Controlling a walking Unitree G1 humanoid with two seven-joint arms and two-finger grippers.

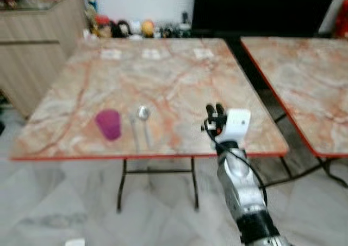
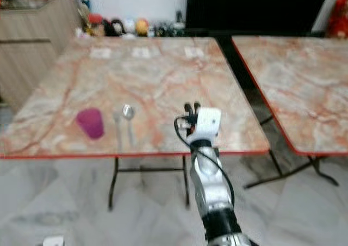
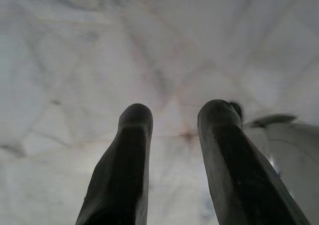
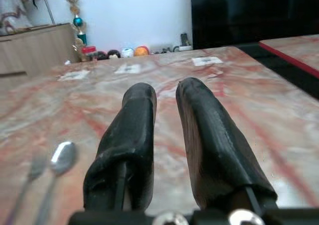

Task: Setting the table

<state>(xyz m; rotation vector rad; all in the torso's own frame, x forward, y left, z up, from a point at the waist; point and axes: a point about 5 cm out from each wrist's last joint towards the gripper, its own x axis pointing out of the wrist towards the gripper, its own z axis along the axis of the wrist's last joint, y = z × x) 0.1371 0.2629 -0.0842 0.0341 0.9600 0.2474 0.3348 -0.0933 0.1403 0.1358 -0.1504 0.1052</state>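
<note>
A purple cup (image 1: 109, 124) stands upright near the front left of the marble table (image 1: 179, 77). Just to its right a fork (image 1: 134, 131) and a spoon (image 1: 143, 115) lie side by side, handles toward the front edge. My right gripper (image 1: 214, 108) hovers low over the table's front right part, right of the spoon (image 4: 62, 158), pointing toward the far side. Its fingers (image 4: 134, 110) stand a little apart with nothing between them. My left gripper (image 3: 174, 113) hangs over the pale floor, open and empty.
A second marble table (image 1: 304, 77) stands to the right across a narrow dark gap. Three small paper cards (image 1: 152, 54) lie along the far side. A wooden cabinet (image 1: 32, 44) is at the left, with small toys (image 1: 125, 28) by the far wall.
</note>
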